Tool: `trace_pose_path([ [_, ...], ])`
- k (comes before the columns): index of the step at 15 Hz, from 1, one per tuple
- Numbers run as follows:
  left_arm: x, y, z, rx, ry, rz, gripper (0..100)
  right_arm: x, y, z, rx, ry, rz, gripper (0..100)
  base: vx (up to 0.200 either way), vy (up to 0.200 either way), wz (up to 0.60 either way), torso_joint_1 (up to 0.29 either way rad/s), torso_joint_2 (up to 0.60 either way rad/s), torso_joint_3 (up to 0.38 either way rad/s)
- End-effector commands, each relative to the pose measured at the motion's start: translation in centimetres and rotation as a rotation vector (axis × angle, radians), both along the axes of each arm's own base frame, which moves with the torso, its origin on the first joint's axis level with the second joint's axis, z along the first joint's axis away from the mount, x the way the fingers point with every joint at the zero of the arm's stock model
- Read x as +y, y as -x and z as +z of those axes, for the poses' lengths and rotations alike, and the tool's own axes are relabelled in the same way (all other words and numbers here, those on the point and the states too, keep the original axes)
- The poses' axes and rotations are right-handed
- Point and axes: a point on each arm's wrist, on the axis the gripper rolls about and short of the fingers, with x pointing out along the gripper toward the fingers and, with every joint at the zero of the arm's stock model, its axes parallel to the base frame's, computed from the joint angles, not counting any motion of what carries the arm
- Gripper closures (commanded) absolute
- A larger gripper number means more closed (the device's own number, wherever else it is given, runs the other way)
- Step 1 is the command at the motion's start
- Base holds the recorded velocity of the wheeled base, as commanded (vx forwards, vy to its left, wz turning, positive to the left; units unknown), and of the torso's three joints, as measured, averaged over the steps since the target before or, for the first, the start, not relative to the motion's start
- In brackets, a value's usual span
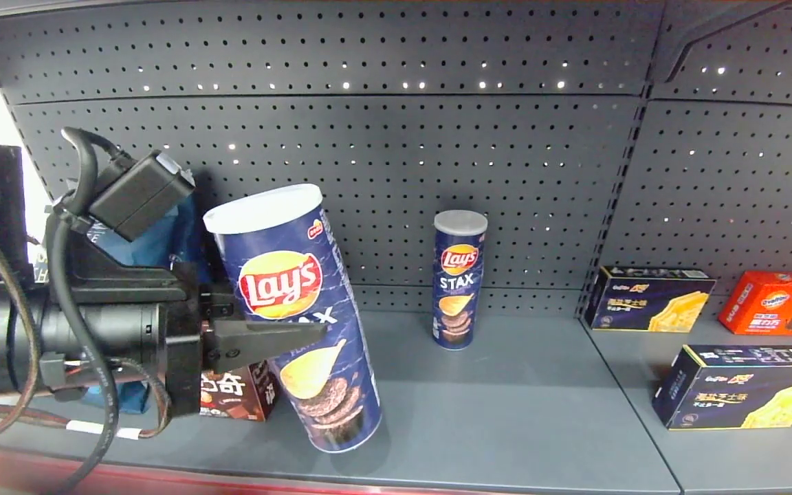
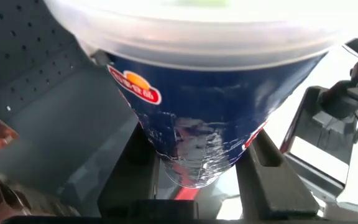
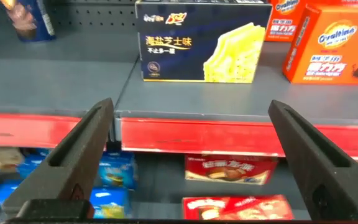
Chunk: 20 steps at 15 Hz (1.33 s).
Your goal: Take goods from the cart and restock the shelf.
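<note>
Right gripper (image 3: 191, 155), jaws spread wide and empty, hangs before the red front rail (image 3: 229, 134). At the near left of the shelf (image 1: 506, 412), the left gripper (image 1: 300, 337) clamps the chip can (image 1: 279, 275) at mid-height. The can leans, lid tipped left, base low at the deck. Advice: turn it upright, seat the base flat, then release, staying apart from the brown box (image 1: 238, 399) beside it. Farther back, a second can (image 1: 460, 278) stands upright near the pegboard (image 1: 437, 151).

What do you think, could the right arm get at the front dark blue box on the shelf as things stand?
Probably yes: the open right gripper faces the dark blue box across the red shelf rail, with nothing between them.
</note>
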Motion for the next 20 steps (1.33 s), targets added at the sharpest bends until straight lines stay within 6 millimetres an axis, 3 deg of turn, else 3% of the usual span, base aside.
trace_pose_path([
  [1,-0.5,-1.4,-0.3,0.022,-0.009,0.001,100,0.1,0.7,2.8,-0.086,0.012,0.032,0,0.0,0.0,0.0,0.0,0.0,0.0],
  [2,-1.0,-2.4,-0.7,0.039,-0.014,-0.001,100,0.1,-0.8,9.0,-0.04,-0.016,0.069,0,0.0,0.0,0.0,0.0,0.0,0.0],
  [6,-1.5,-3.5,-1.5,0.058,-0.032,-0.002,100,0.5,-3.2,14.0,-0.009,0.006,0.273,0,0.0,0.0,0.0,0.0,0.0,0.0],
  [8,-1.4,-3.4,-1.6,0.064,-0.033,0.0,100,1.2,-6.1,16.9,0.035,0.005,0.394,0,0.0,0.0,0.0,0.0,0.0,0.0],
  [10,-1.4,-3.4,-1.6,0.064,-0.033,0.0,100,2.3,-9.5,17.9,0.096,0.007,0.469,0,0.0,0.0,0.0,0.0,0.0,0.0],
  [12,-1.2,-3.3,-2.0,0.078,-0.039,0.003,100,3.7,-12.5,17.6,0.147,0.011,0.53,0,0.0,0.0,0.0,0.0,0.0,0.0],
  [13,-1.2,-3.3,-2.0,0.078,-0.039,0.003,100,3.7,-12.5,17.6,0.147,0.011,0.53,0,0.0,0.0,0.0,0.0,0.0,0.0],
  [15,-0.6,-2.9,-2.4,0.086,-0.042,0.02,100,6.1,-15.5,17.9,0.205,0.027,0.612,0,0.0,0.0,0.0,0.0,0.0,0.0],
  [20,-0.6,-2.7,-2.3,0.081,-0.04,0.019,100,8.9,-21.4,17.0,0.289,0.039,0.613,0,0.0,0.0,0.0,0.0,0.0,0.0],
])
